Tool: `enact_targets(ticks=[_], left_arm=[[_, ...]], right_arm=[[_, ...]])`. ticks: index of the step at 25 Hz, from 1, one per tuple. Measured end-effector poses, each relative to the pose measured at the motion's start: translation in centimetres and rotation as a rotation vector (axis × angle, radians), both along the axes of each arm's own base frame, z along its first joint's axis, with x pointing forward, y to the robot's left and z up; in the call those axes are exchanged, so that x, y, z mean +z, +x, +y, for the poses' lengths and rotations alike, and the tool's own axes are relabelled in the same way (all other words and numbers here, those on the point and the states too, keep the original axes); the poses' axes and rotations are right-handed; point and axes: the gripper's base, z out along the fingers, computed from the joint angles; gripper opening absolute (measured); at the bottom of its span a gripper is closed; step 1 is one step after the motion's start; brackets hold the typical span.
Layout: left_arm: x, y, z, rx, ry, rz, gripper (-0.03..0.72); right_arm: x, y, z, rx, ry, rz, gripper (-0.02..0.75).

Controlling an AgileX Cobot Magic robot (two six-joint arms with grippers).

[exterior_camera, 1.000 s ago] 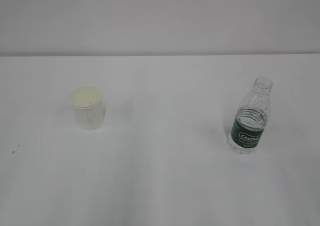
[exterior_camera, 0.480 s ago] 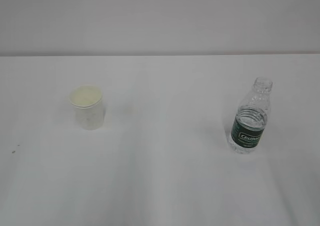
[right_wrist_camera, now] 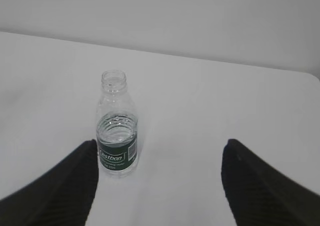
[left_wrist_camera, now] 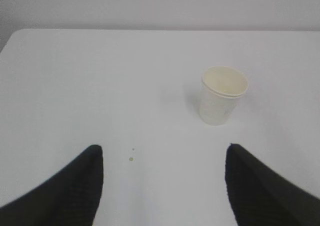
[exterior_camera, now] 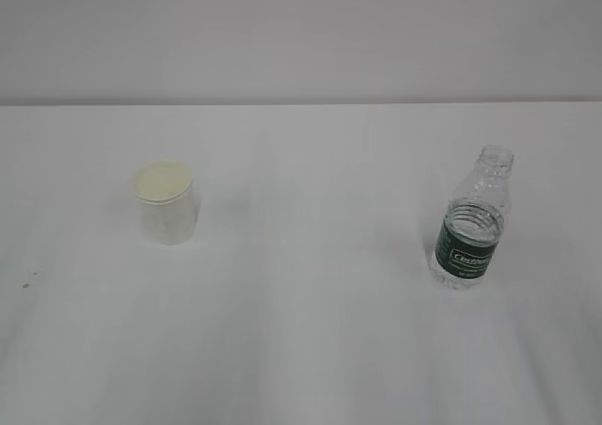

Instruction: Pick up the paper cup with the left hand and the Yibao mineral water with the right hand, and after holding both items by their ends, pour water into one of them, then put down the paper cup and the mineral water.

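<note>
Both grippers' fingers spread wide, empty: left gripper [left_wrist_camera: 162, 186] short of paper cup [left_wrist_camera: 223, 95], right gripper [right_wrist_camera: 160, 181] short of Yibao mineral water [right_wrist_camera: 117, 128]. Cup and uncapped bottle upright on table [exterior_camera: 310, 256], well apart.

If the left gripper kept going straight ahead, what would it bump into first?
Probably nothing: the left gripper is open, and the paper cup stands ahead but off to the right of its middle line. It might just brush the cup; depth is hard to judge.

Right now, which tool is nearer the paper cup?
Left. The left tool faces the paper cup, open and short of it; the right tool faces the bottle instead.
</note>
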Motion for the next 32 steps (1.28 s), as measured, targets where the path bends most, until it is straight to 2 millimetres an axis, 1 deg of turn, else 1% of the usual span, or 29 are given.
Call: enact_targets(ticks=[3, 8, 14, 18, 24, 27, 30, 32], left_arm=[[-0.4, 0.9, 0.0, 0.001, 0.002, 0.045, 0.540], [-1.7, 2.6, -0.2, 0.002, 0.003, 0.167, 0.540], [-3.3, 4.7, -0.3, 0.005, 0.003, 0.294, 0.539], [-4.4, 5.9, -0.6, 0.015, -0.038, 0.379, 0.539], [-4.3, 6.9, -0.6, 0.026, -0.058, 0.365, 0.539], [-4.3, 7.5, -0.6, 0.034, -0.058, 0.337, 0.539], [-4.3, 8.1, -0.5, 0.044, -0.058, 0.296, 0.539], [-4.2, 8.6, -0.5, 0.051, -0.059, 0.258, 0.539]], right_arm=[[0.0, 0.1, 0.0, 0.003, -0.012, -0.009, 0.580], [-0.3, 0.6, 0.1, 0.012, -0.015, 0.018, 0.580], [-0.9, 1.0, 0.3, 0.020, 0.002, 0.093, 0.575], [-1.4, 1.7, 0.4, 0.021, 0.016, 0.147, 0.573], [-2.2, 3.4, 0.6, 0.014, 0.011, 0.216, 0.573], [-2.9, 4.8, 0.8, -0.002, 0.058, 0.263, 0.573], [-3.0, 6.1, 0.8, -0.035, 0.115, 0.231, 0.572], [-3.1, 6.7, 0.7, -0.055, 0.126, 0.188, 0.572]])
